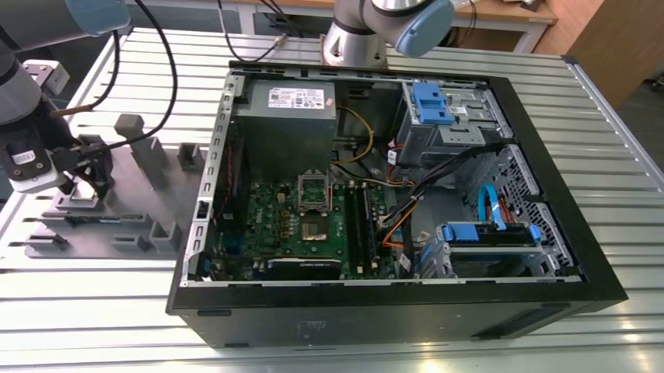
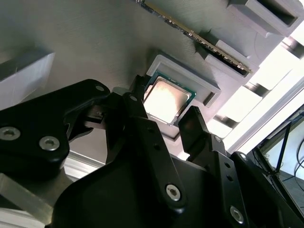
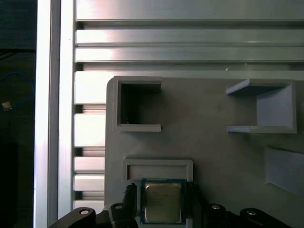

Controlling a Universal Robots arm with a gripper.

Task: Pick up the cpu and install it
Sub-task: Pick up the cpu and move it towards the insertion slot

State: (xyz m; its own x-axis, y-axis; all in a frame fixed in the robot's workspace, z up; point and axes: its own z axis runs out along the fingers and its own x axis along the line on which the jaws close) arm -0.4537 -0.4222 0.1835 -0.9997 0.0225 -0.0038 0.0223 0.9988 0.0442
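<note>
at the exterior view's left the one arm (image 1: 15, 93) comes down from above, its wrist turned so the tool (image 1: 89, 186) points straight down at one grey fixture plate (image 1: 135, 208) lying on the slatted aluminium bench (image 1: 104, 311). in both wrist views there is one cpu (image 3: 163, 203) (image 2: 168, 97), lying flat with its silvery metal top up in a shallow square nest (image 3: 158, 165) of the plate. the cpu is close to square, so it shows no clear long axis, and its edges run square with the nest's walls. the tool (image 3: 161, 190) (image 2: 164, 102) has two black fingers (image 3: 129, 195) spread apart, one on each of two opposite sides of the chip, close beside it with a thin gap on each side and nothing gripped. to the exterior view's right lies one open computer case (image 1: 363, 311) holding one grey power supply (image 1: 285, 124), one green motherboard (image 1: 280, 225) and one socket (image 1: 314, 228) whose hinged frame (image 1: 314, 189) stands raised.
</note>
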